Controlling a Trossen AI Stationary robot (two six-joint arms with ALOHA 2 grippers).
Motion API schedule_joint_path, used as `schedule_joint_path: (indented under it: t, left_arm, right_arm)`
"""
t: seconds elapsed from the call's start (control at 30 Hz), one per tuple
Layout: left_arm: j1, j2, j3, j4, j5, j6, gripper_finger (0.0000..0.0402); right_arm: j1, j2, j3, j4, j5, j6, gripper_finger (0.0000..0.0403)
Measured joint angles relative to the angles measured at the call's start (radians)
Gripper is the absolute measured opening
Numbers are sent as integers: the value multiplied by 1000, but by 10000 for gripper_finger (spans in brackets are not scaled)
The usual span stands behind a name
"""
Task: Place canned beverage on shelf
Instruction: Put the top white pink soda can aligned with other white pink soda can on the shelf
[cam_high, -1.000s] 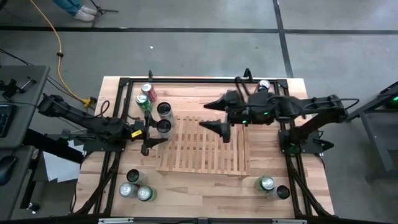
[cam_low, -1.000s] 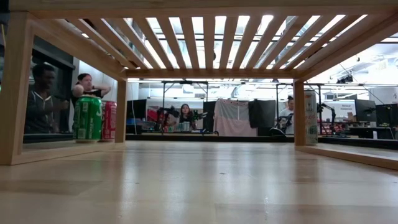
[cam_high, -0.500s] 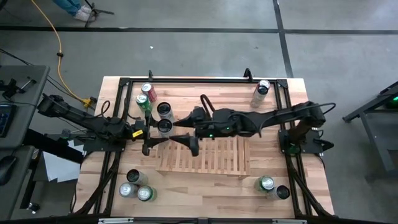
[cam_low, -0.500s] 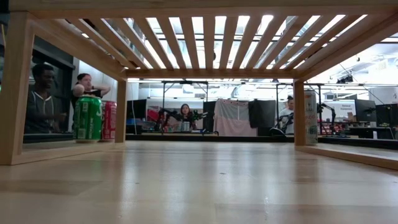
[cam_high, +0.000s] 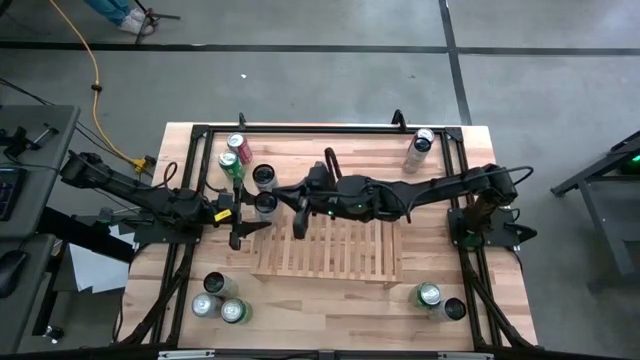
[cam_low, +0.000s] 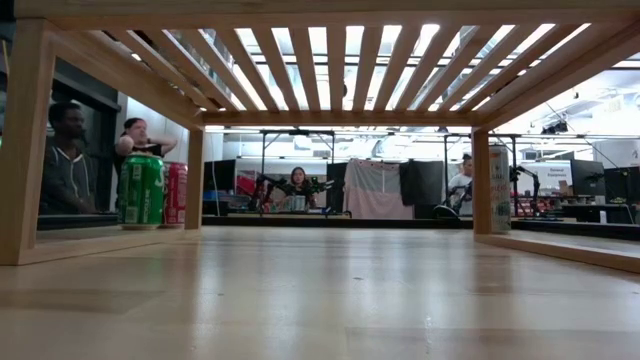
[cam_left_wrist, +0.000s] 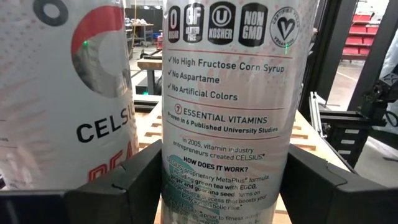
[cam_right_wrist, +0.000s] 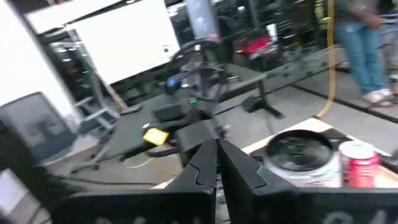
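The shelf (cam_high: 330, 240), a light slatted wood panel, stands mid-table; the low view looks out under its slats (cam_low: 330, 60). A white Celsius can (cam_high: 264, 203) stands upright at the shelf's far left corner, with my left gripper (cam_high: 250, 208) shut on it. A second white can (cam_high: 264, 177) stands just beyond it and shows beside it in the left wrist view (cam_left_wrist: 62, 93). My right gripper (cam_high: 298, 226) hangs shut over the shelf's left part, close to those cans, and touches nothing. In the right wrist view its shut fingers (cam_right_wrist: 214, 165) point at my left arm, with a dark can top (cam_right_wrist: 298, 152) to their right. My left gripper pinches the white can's lower wall (cam_left_wrist: 186, 180) between its two fingers (cam_left_wrist: 134, 180), one on each side. The fingers come level from the table's left. The can stays upright; whether its base rests on the shelf is hidden.
A green can (cam_high: 230, 161) and a red can (cam_high: 238, 143) stand at the far left, also in the low view (cam_low: 142, 190). One can (cam_high: 421, 143) stands far right, three cans (cam_high: 218, 300) near left, two (cam_high: 438, 300) near right. People sit beyond the table.
My right arm has moved a short way left over the shelf, and its wide-open fingers have shut. The left gripper and its can have kept still.
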Motion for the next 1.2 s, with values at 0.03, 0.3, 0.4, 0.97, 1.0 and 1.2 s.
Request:
schedule_joint_path:
  t: [0.03,0.3,0.4,0.97,1.0,1.2]
  left_arm:
    - [0,0,0,0,0,-2,246]
    - [0,0,1,-9,-34,-2,246]
    - [0,1,2,-16,-34,-4,246]
    - [0,2,3,-24,-34,-26,247]
    - [0,2,3,-24,-34,-26,247]
    - [0,2,2,-23,-34,-24,247]
  right_arm:
    - [-2,0,0,-10,5,-1,3]
    - [11,45,19,-50,12,-28,0]
    - [23,93,135,-172,20,-85,0]
    - [8,256,538,-609,32,-148,0]
    - [7,258,538,-610,26,-141,0]
    - [6,279,531,-627,36,-122,0]
